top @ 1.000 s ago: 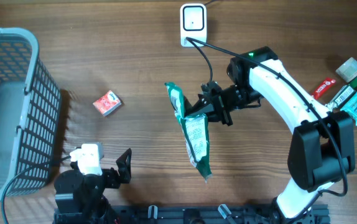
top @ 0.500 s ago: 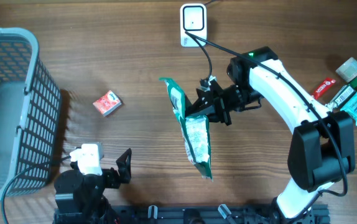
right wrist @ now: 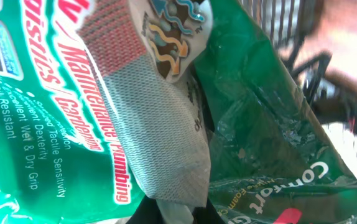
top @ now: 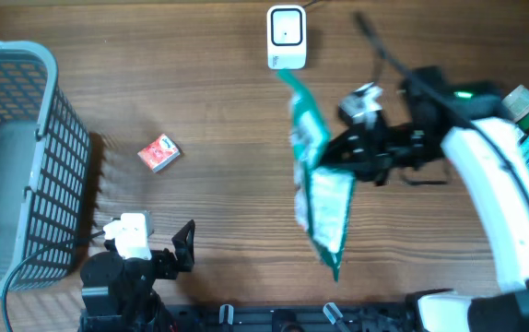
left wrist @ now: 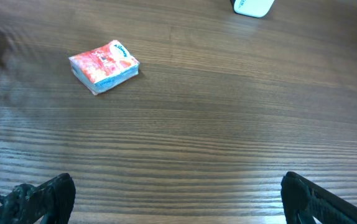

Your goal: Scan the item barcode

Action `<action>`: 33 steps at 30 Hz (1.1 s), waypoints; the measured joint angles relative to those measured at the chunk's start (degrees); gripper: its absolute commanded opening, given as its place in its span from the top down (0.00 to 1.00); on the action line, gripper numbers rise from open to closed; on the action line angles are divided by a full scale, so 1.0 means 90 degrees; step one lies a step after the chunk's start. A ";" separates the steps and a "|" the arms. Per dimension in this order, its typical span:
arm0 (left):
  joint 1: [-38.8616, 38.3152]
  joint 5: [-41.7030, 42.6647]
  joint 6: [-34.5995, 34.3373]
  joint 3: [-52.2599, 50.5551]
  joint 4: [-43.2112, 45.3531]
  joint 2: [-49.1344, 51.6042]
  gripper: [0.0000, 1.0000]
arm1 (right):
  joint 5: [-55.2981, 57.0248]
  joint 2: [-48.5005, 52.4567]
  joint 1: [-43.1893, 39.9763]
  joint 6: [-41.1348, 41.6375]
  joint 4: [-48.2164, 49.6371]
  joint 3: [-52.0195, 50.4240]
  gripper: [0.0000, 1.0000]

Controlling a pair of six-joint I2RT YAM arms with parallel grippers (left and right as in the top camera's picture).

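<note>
The item is a long green glove package (top: 321,189), blurred in the overhead view, hanging above the table at centre right. Its upper end reaches almost to the white scanner (top: 286,37) at the table's far edge. My right gripper (top: 340,157) is shut on the package's side. In the right wrist view the package (right wrist: 48,93) and its grey glove (right wrist: 166,137) fill the frame, with the right gripper (right wrist: 185,214) pinching them at the bottom. No barcode shows. My left gripper (left wrist: 178,205) stands open and holds nothing, low over the wood near the front left.
A small red packet (top: 158,152) lies on the table left of centre, seen too as the packet (left wrist: 104,65) ahead of the left gripper. A grey mesh basket (top: 11,157) stands at the left edge. Several small products (top: 523,129) sit at the far right.
The right arm has swung to the right, carrying the green package with it; the package's top end now sits just below the scanner. The left arm has not moved.
</note>
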 measured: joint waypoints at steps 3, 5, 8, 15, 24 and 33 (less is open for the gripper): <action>0.0000 0.0000 0.0000 0.0000 0.0002 0.0000 0.00 | 0.0197 -0.0279 -0.0843 0.0000 0.0005 0.0000 0.96; 0.0000 0.0000 0.0000 0.0000 0.0002 0.0000 0.00 | 0.0415 -0.0447 -0.1163 0.0000 0.0019 -0.0002 0.96; 0.0000 0.0000 0.0000 0.0000 0.0002 0.0000 0.00 | 0.0461 -0.0840 -0.1200 -0.0032 0.0017 -0.0002 0.57; 0.0000 0.0000 0.0000 0.0000 0.0002 0.0000 0.00 | 0.0430 -0.1719 -0.1200 -0.0194 0.0109 -0.0002 0.96; 0.0000 0.0000 0.0000 0.0000 0.0002 0.0000 0.00 | -0.0090 -0.1785 -0.1200 -0.1168 0.1047 -0.0002 0.96; 0.0000 0.0000 0.0000 0.0000 0.0002 -0.0002 0.00 | -0.0087 -0.1710 -0.1200 -0.5430 0.1411 -0.0087 0.96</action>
